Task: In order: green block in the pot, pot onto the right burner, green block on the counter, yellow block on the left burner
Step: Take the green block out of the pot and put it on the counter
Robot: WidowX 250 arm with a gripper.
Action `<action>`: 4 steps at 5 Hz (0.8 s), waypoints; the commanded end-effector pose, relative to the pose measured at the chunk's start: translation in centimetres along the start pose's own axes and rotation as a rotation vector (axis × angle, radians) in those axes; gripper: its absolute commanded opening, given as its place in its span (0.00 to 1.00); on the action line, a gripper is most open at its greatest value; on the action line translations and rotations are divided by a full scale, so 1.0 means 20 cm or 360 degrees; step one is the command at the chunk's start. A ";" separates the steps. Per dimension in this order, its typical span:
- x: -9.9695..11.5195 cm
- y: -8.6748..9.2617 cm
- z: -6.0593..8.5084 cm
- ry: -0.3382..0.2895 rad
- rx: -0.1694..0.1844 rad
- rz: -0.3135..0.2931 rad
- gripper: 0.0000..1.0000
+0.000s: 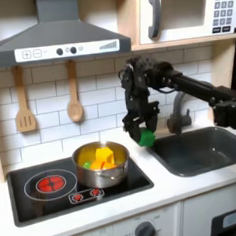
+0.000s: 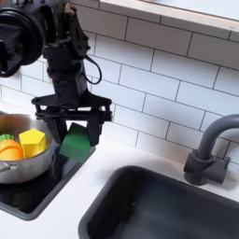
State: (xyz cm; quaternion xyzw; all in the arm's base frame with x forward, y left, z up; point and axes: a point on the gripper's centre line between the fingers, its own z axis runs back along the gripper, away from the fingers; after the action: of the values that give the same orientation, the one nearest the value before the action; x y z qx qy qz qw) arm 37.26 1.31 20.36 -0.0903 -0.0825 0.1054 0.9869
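My gripper (image 1: 144, 129) (image 2: 77, 131) is shut on the green block (image 1: 147, 139) (image 2: 75, 143), low over the cooktop's right edge. It is just right of the pot in both exterior views. The block does not touch the surface. The silver pot (image 1: 84, 160) (image 2: 21, 171) sits on the right burner. Inside it lie the yellow block (image 1: 104, 157) (image 2: 32, 142) and some orange and green pieces. The left burner (image 1: 49, 183) glows red and is bare. The cream counter (image 1: 171, 191) (image 2: 65, 205) runs along the front and between cooktop and sink.
The grey sink (image 1: 206, 148) (image 2: 163, 205) with its faucet (image 1: 180, 115) (image 2: 210, 154) lies right of the gripper. Two wooden utensils (image 1: 25, 112) hang on the tiled wall beneath the range hood (image 1: 54, 40). Two small red burner markings (image 1: 86, 196) line the cooktop front.
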 end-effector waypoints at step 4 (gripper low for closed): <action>-0.01 0.03 -0.16 0.0194 0.0034 0.0011 0.00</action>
State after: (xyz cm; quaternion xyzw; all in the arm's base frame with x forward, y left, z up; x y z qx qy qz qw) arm 37.75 1.16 17.39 -0.0879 -0.0262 0.1052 0.9902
